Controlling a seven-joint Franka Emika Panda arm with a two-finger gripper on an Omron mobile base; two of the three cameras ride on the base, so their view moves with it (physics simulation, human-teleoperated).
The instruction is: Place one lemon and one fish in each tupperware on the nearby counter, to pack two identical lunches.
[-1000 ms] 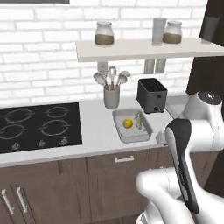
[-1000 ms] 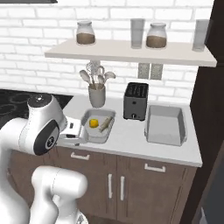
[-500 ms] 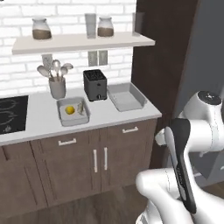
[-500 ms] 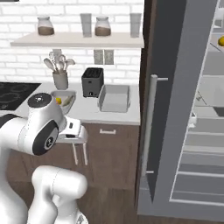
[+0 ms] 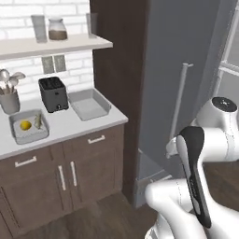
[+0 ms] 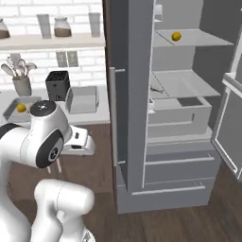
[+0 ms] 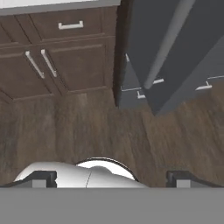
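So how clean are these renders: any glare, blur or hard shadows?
Left base view: flat, even light, soft-edged; the lemon and fish in the tub are small and fuzzy. Right base view: no glare on the fridge door; the shelf lemon reads clearly. Hand view: sharp floor, faint shadows.

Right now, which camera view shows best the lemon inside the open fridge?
The right base view: the lemon sits in plain sight on the fridge's top shelf. In the left base view the fridge door faces the camera; the hand view looks down at floor.
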